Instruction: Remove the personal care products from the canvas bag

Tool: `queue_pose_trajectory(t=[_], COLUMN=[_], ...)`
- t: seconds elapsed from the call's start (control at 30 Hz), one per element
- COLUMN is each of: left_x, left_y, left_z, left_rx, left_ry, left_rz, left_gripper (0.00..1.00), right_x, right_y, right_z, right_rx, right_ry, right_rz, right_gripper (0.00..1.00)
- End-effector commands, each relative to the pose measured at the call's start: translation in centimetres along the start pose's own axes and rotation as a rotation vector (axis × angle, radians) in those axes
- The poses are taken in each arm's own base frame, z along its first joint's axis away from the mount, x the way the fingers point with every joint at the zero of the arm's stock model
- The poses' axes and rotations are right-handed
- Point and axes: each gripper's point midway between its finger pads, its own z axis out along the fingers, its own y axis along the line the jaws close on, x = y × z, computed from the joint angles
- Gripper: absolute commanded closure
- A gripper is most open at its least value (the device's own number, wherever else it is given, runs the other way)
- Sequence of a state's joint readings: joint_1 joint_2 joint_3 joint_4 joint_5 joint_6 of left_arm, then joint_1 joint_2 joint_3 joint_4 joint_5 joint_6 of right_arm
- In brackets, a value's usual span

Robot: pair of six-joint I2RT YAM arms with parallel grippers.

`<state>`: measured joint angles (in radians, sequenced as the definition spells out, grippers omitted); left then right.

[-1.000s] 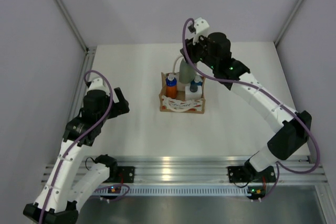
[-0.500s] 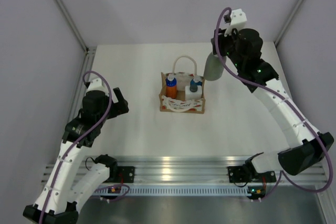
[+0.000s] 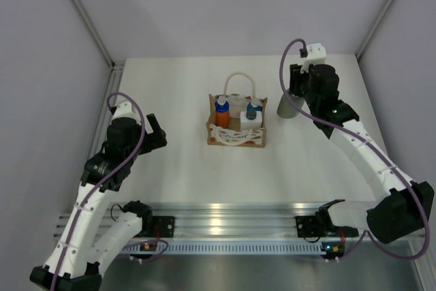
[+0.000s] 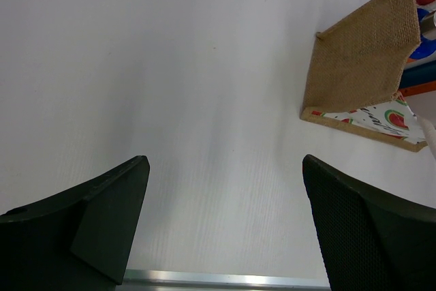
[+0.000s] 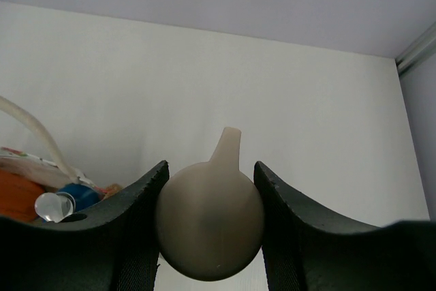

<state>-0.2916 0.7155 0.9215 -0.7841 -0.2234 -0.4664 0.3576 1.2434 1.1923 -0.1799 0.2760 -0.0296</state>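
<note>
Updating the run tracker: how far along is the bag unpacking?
Done: nothing released onto the table yet. In hand: the grey-green bottle, out of the canvas bag, clamped between the right fingers to the bag's right. Remaining: at least the orange bottle and the white bottle sit inside the bag. The left fingers are open, away from it.
</note>
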Motion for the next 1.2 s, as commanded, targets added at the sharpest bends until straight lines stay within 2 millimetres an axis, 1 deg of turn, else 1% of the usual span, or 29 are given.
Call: queue_pose_trajectory(t=[0.0,0.03,0.1,0.13,0.2,0.23,0.27,0.3,0.33,0.5,0.53,0.6,0.63,0.73,0.8,0.97,1.0,1.03,1.07,1.17], left_x=[-0.2,-0.2,-0.2,-0.2,-0.2,-0.2,-0.2,-0.2,-0.2,-0.2,-0.2,-0.1,-0.1,-0.1,-0.1,-0.1,-0.2,-0.2,-0.1,-0.1], left_y=[0.0,0.0,0.1,0.1,0.1,0.1,0.1,0.1,0.1,0.1,0.1,0.0,0.0,0.0,0.0,0.0,0.0,0.0,0.0,0.0], left_z=[0.0,0.0,-0.1,-0.1,0.0,0.0,0.0,0.0,0.1,0.0,0.1,0.1,0.1,0.1,0.1,0.1,0.0,0.0,0.0,0.0], left_rx=[0.0,-0.001,-0.002,-0.003,-0.005,-0.005,-0.005,-0.004,-0.005,-0.004,-0.005,-0.003,-0.002,-0.002,-0.002,-0.002,-0.001,-0.001,-0.002,0.002], left_ry=[-0.017,-0.018,-0.02,-0.02,-0.016,-0.018,-0.016,-0.016,-0.014,-0.016,-0.014,-0.014,-0.012,-0.013,-0.013,-0.012,-0.014,-0.014,-0.013,-0.013], left_rz=[-0.003,-0.003,-0.004,-0.004,-0.004,-0.003,-0.003,-0.003,-0.002,-0.003,-0.004,-0.004,-0.004,-0.005,-0.004,-0.004,-0.004,-0.004,-0.005,-0.004], left_gripper=[0.02,0.02,0.02,0.02,0.02,0.02,0.02,0.02,0.02,0.02,0.02,0.02,0.02,0.02,0.02,0.02,0.02,0.02,0.02,0.02], right_x=[-8.0,-6.7,-5.6,-4.3,-3.5,-2.1,-2.1,-1.5,-0.4,2.5,2.7,3.1,3.2,3.3,3.1,2.3,1.5,1.4,0.2,-0.8], right_y=[-2.0,-1.9,-1.8,-1.6,-1.6,-1.6,-1.7,-1.7,-1.8,-1.9,-2.1,-2.1,-2.1,-2.2,-2.2,-1.5,-0.7,-0.1,1.1,3.7], right_z=[-2.2,-1.7,-1.5,-1.2,-1.2,-1.0,-1.1,-1.0,-0.8,-0.6,-0.6,-0.8,-0.8,-0.9,-1.0,-1.5,-1.8,-1.9,-2.4,-2.9], right_rx=[0.048,0.049,0.045,0.044,0.047,0.05,0.055,0.058,0.068,0.084,0.092,0.093,0.093,0.096,0.091,0.047,0.0,-0.033,-0.106,-0.223], right_ry=[-0.337,-0.329,-0.332,-0.319,-0.315,-0.298,-0.315,-0.308,-0.287,-0.234,-0.231,-0.224,-0.219,-0.212,-0.21,-0.214,-0.224,-0.214,-0.232,-0.188], right_rz=[0.113,0.112,0.111,0.11,0.111,0.11,0.118,0.116,0.112,0.099,0.098,0.096,0.095,0.093,0.092,0.129,0.132,0.143,0.151,0.16], right_gripper=[1.0,1.0,1.0,1.0,1.0,1.0,1.0,1.0,1.0,0.99,0.83,0.68,0.52,0.34,0.28,0.23,0.23,0.23,0.23,0.25])
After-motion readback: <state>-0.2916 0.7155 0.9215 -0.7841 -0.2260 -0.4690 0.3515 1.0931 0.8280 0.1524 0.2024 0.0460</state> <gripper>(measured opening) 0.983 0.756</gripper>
